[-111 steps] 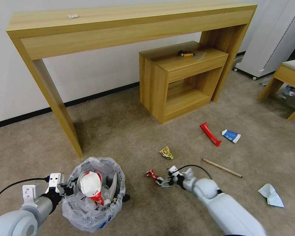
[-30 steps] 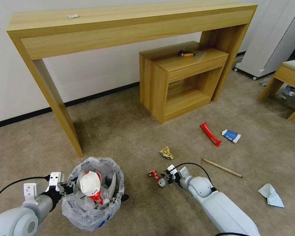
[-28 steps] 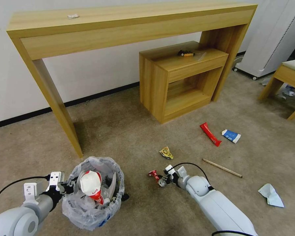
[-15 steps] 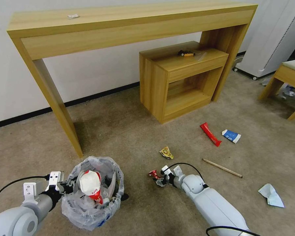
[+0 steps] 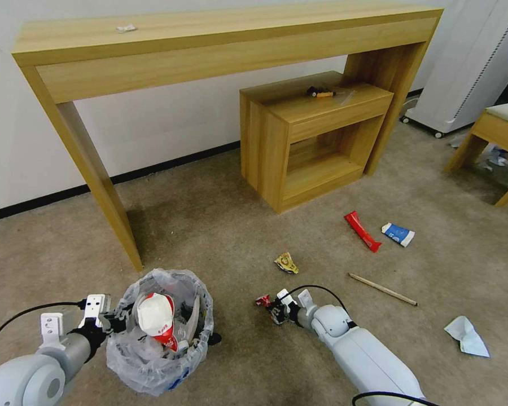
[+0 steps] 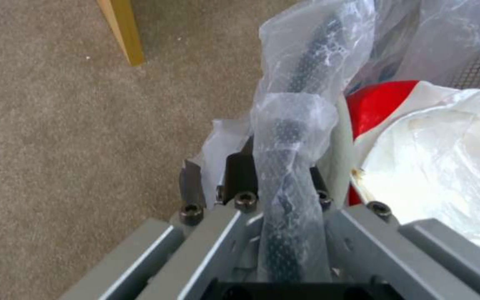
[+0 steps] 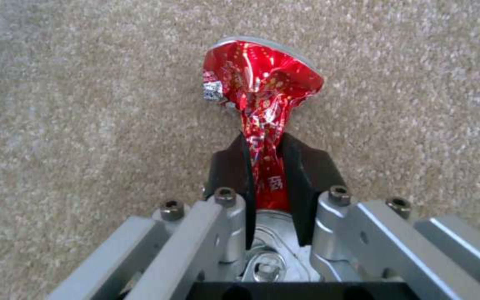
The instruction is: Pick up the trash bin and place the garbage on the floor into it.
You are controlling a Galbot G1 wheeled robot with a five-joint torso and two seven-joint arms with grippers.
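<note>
The crushed red can (image 7: 261, 89) is pinched at its flattened waist between the two dark fingers (image 7: 231, 166) of the right gripper (image 5: 277, 309), its wider end sticking out past the fingertips over the carpet. In the head view the can (image 5: 264, 301) sits low near the floor, a little to the right of the trash bin (image 5: 162, 332).

The trash bin's rim, wrapped in crinkly clear plastic bag (image 6: 301, 83), runs straight between the fingers of the left gripper (image 5: 114, 324), which is closed on it. Inside the bin lies a red-and-white cup (image 5: 155, 318) among other white litter.

The floor (image 5: 220, 225) is beige-brown short-pile carpet. More garbage lies scattered on it to the right: a yellow wrapper (image 5: 287, 263) just beyond the right gripper, a wooden stick (image 5: 382, 289), a red wrapper (image 5: 362, 230) beside a blue-and-white cup (image 5: 398, 234), and a light-blue mask (image 5: 466, 335) farthest out.

A long wooden console table (image 5: 209, 45) stands against the white wall, with a smaller wooden cabinet (image 5: 310, 135) under its right end.

The right arm (image 5: 361, 355) reaches forward and leftward, low over the carpet. The left arm (image 5: 34, 372) is extended at the lower left, wrist level with the bin's rim.
</note>
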